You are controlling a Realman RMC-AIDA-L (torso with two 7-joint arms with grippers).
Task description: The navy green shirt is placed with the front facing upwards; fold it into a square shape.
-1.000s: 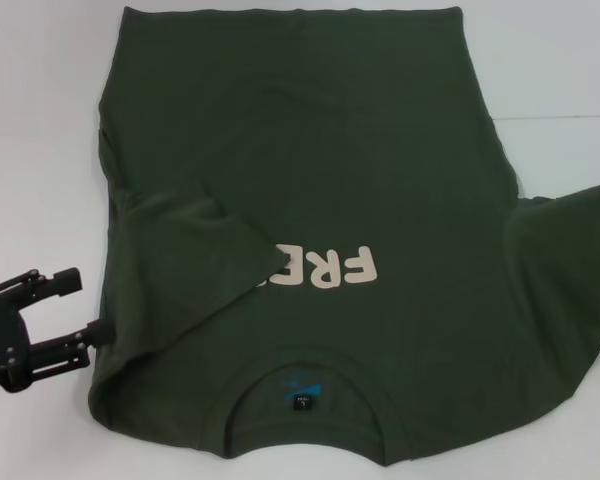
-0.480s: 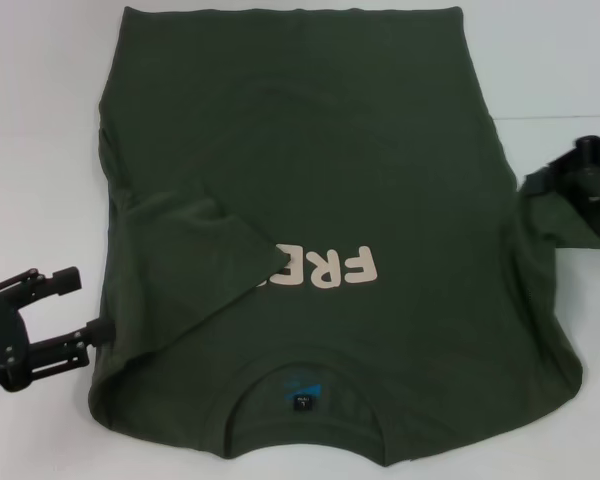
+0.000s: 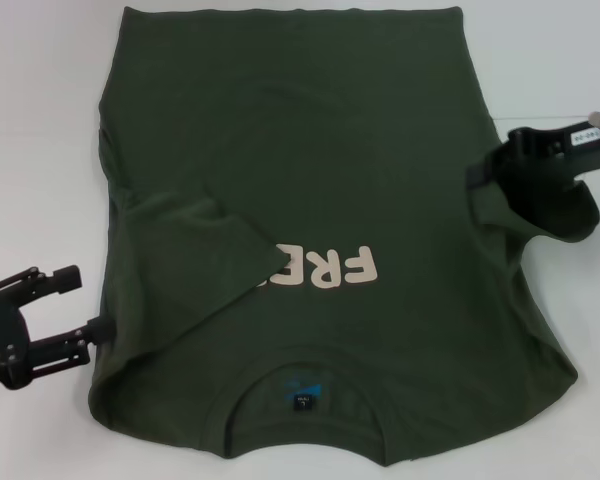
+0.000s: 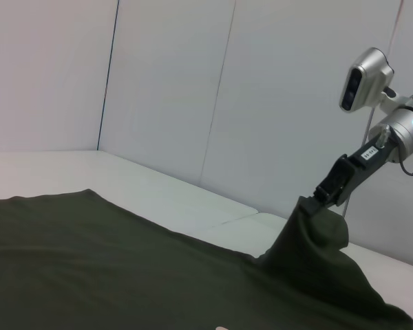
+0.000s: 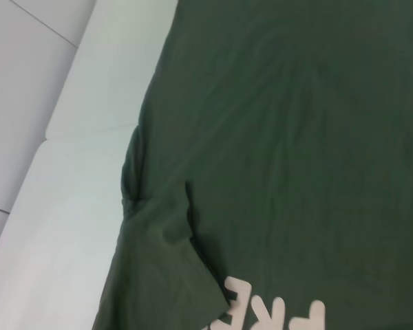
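Observation:
The navy green shirt [image 3: 310, 150] lies front up on the white table [image 3: 40, 120], collar and blue neck label [image 3: 302, 392] nearest me. Its left sleeve [image 3: 195, 255] is folded in over the chest and covers part of the cream lettering [image 3: 330, 268]. My right gripper [image 3: 485, 172] is shut on the right sleeve [image 3: 550, 205] and holds it lifted above the shirt's right side. The left wrist view shows the right gripper [image 4: 328, 196] with the sleeve cloth [image 4: 313, 240] hanging from it. My left gripper [image 3: 85, 302] stands open just off the shirt's left edge, near the shoulder.
White table surface [image 5: 69, 206] surrounds the shirt on every side. A seam line in the table [image 3: 555, 117] runs along the right. Pale wall panels [image 4: 193, 89] stand behind the table's far edge.
My right gripper has come in from the right and lifted the right sleeve off the table, carrying it leftward over the shirt's side. The left gripper has stayed put.

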